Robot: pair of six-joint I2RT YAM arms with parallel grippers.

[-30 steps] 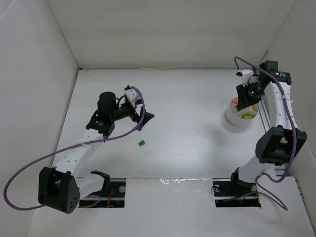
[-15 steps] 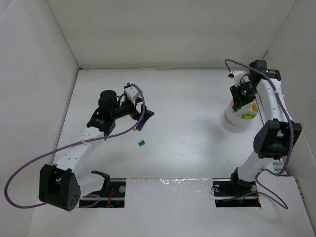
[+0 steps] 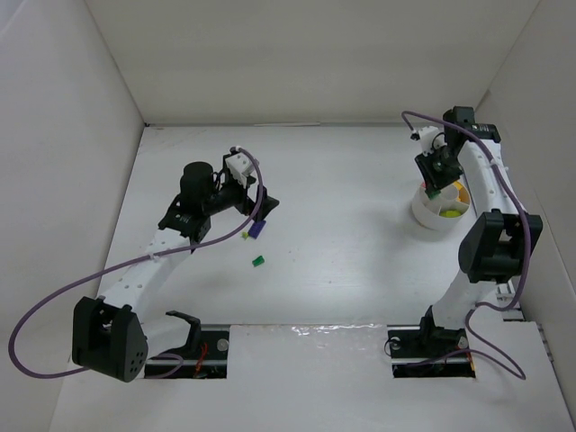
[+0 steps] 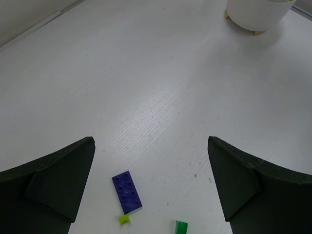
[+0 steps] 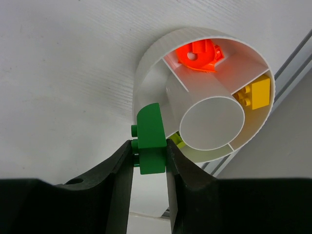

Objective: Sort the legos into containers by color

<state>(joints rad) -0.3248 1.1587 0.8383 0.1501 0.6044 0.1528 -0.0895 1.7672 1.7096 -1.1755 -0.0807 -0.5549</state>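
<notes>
Matte black jaws of the right gripper [image 5: 150, 163] pinch a glossy, round-topped green brick [image 5: 150, 134] at the rim of the round, white, wedge-partitioned bowl [image 5: 146, 78]. The left gripper [image 4: 150, 146] has its jaws spread fully wide above a flat, studded purple plate [image 4: 127, 192] on the grained white table [image 4: 146, 73].

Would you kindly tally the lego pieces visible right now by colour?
Green: 2, the held green brick in the right gripper and the loose green brick
Lime: 2, the loose lime piece and the lime piece in the bowl
Purple: 1, the purple brick
Orange: 1, the orange piece
Yellow: 1, the yellow brick
Total: 7
</notes>
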